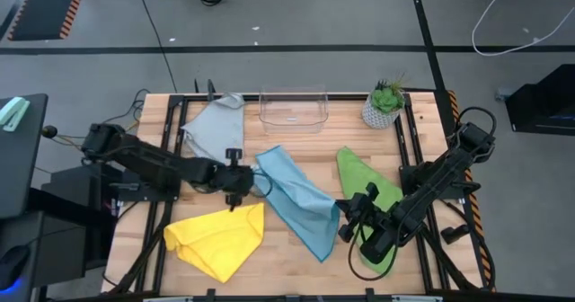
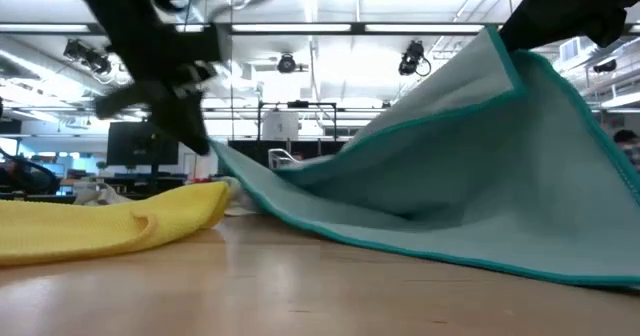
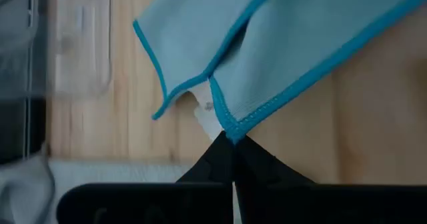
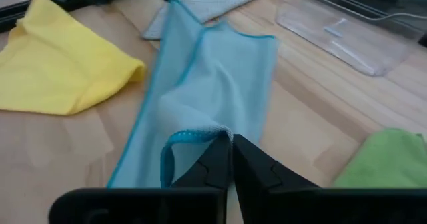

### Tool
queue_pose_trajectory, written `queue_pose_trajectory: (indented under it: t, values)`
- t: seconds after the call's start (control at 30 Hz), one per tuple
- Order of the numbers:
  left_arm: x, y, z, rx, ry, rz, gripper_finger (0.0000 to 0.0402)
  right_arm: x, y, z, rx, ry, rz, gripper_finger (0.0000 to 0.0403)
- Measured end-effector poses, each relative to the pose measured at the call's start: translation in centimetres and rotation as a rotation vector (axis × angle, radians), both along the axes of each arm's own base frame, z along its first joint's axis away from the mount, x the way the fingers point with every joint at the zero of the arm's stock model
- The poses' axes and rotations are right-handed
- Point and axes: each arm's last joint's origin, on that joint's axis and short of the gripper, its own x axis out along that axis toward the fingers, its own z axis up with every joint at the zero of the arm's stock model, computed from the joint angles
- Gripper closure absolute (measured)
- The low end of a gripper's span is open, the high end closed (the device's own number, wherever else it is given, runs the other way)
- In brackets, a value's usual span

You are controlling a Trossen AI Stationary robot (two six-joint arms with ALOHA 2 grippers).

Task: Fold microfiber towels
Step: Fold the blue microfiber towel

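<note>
The blue towel (image 2: 470, 176) fills the front of the low view, lifted off the table (image 1: 296, 257) at 2 corners and sagging between them. The left pincer (image 3: 233, 139) is closed on 1 hemmed corner, with a small white tag beside it; the right pincer (image 4: 231, 141) is pinched on the opposite corner, where the cloth bunches at the fingertips. Seen from above, this towel lies slantwise across the middle of the table, the left pincer (image 1: 235, 183) at its upper end and the right pincer (image 1: 346, 214) at its lower end. The yellow towel (image 1: 218, 239) lies loosely doubled at the front left, just beside the blue one. The green towel (image 1: 370, 187) lies on the right, partly under the right arm. The grey towel (image 1: 214, 128) lies at the back left, next to a clear tray (image 1: 293, 109).
</note>
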Motion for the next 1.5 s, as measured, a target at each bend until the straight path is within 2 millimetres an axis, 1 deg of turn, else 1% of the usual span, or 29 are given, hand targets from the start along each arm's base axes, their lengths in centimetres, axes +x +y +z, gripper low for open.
queue_pose_trajectory:
  t: [0.1,0.23,0.33,0.47,0.63,0.9,1.1,1.2,1.3,1.4,1.5]
  values:
    - [-1.0,-1.9,0.4,-0.04,-0.025,-0.001,0.0392,0.3,-0.7,0.0,-0.001,0.007,-0.035,0.0372]
    - [-1.8,-4.3,0.3,-0.051,-0.075,-0.005,0.0394,0.8,-1.9,-0.1,-0.013,0.041,-0.08,0.0374]
    - [-2.5,-5.4,0.1,-0.072,-0.099,-0.004,0.0396,1.3,-2.8,-0.2,-0.027,0.072,-0.105,0.038]
    - [-3.2,-6.1,-0.3,-0.098,-0.109,0.012,0.0391,2.0,-4.0,-0.3,-0.038,0.111,-0.132,0.0383]
    - [-3.5,-6.7,-0.3,-0.138,-0.14,0.045,0.0396,2.9,-5.9,-0.5,-0.002,0.199,-0.157,0.038]
    - [-4.4,-8.2,-0.3,-0.184,-0.162,0.034,0.0396,3.7,-9.1,-0.7,0.024,0.311,-0.238,0.0351]
    - [-4.9,-9.1,-0.3,-0.208,-0.171,0.022,0.0392,4.2,-11.5,-0.9,0.088,0.383,-0.298,0.0334]
    - [-5.1,-9.3,-0.3,-0.22,-0.177,0.027,0.0396,4.4,-12.6,-0.9,0.114,0.416,-0.311,0.0318]
    - [-5.2,-9.5,-0.3,-0.225,-0.178,0.022,0.0395,4.6,-13.6,-1.0,0.134,0.449,-0.313,0.0292]
    - [-5.4,-9.8,-0.2,-0.231,-0.181,0.008,0.0392,4.7,-14.3,-1.0,0.147,0.479,-0.305,0.0257]
    - [-5.7,-10.3,-0.2,-0.24,-0.185,-0.011,0.0395,4.6,-14.3,-0.9,0.17,0.531,-0.274,0.0216]
